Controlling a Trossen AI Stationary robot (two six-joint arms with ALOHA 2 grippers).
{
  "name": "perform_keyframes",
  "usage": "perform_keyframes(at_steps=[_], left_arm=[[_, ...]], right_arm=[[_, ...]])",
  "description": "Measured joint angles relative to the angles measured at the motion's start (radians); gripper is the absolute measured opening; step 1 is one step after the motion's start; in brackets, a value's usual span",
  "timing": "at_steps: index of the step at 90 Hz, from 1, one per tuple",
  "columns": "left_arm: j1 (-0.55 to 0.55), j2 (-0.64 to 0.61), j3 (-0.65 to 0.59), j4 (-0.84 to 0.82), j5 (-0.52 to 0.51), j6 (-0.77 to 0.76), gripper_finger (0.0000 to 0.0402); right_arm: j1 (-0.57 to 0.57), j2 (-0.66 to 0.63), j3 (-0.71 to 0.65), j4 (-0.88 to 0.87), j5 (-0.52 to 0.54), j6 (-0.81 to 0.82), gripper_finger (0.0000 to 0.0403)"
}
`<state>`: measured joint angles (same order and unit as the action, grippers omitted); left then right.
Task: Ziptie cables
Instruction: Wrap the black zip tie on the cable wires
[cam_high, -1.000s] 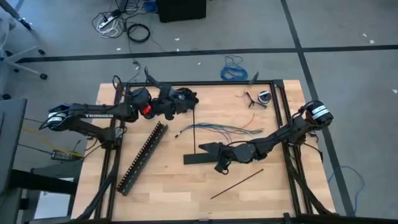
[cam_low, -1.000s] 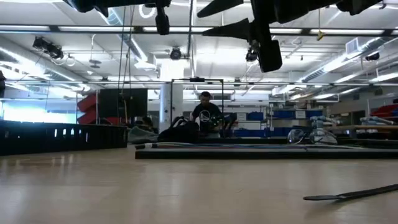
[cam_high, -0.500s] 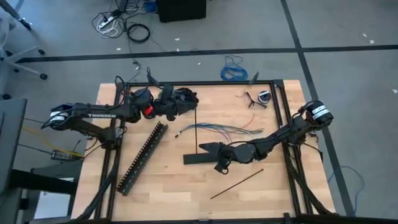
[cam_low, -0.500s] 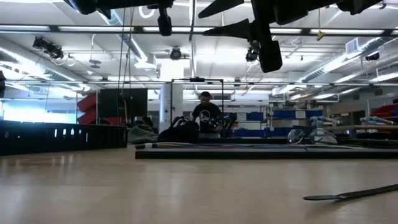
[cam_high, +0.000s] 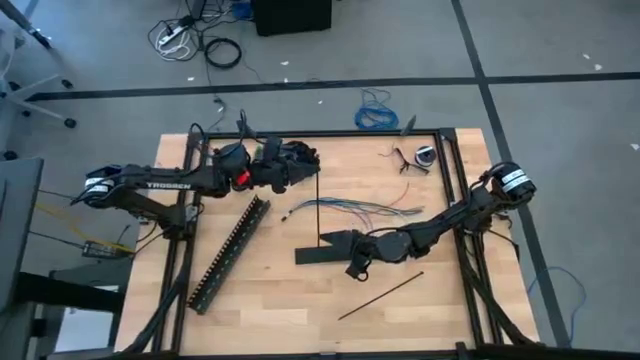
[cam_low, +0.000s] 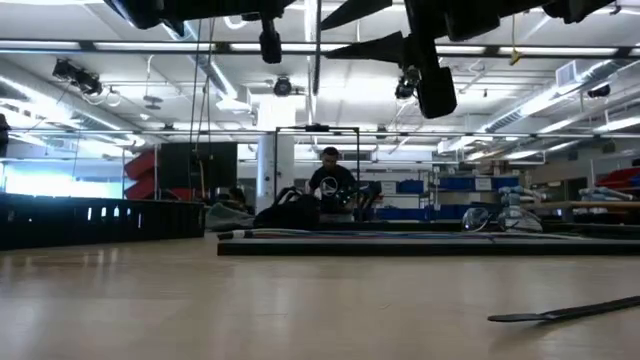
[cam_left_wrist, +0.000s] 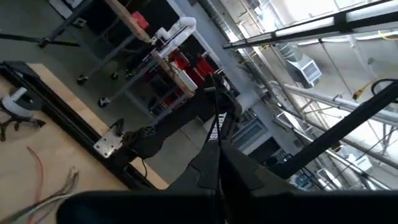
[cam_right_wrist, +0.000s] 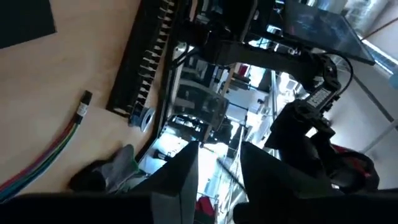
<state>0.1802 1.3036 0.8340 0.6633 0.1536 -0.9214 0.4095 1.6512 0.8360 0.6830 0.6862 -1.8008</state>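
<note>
Robotics lab/workshop, exposed ceiling ducts, storage racks

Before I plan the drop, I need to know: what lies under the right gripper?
The right gripper hangs over a flat black bar and bare table. The cables lie beside it, not under. Whatever sits directly beneath the gripper is hidden.

1. The high view looks straight down from above, taking in the whole counter, both arms and the floor around.
2. The low view sits at counter height, facing level across the wood into the room, where a person shows far off.
3. The left wrist view looks up and outward past the counter edge toward the ceiling.
4. The right wrist view is tilted, near the wood, sharing the slotted duct with the high view.
</note>
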Motion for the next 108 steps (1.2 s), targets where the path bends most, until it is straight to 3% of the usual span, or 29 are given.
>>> perform_keyframes(at_steps=[41,88,108], left_arm=[[0.0,0.01,0.0,0.041,0.016,-0.025,0.0],[0.0,0.014,0.0,0.05,0.012,0.007,0.0],[0.0,0.025,0.0,0.051,-0.001,0.02,0.0]], right_arm=[[-0.016,0.0,0.0,-0.04,0.017,-0.001,0.0113],[-0.021,0.0,0.0,-0.046,-0.042,0.028,0.0109],[-0.021,0.0,0.0,-0.04,-0.043,0.112,0.0084]])
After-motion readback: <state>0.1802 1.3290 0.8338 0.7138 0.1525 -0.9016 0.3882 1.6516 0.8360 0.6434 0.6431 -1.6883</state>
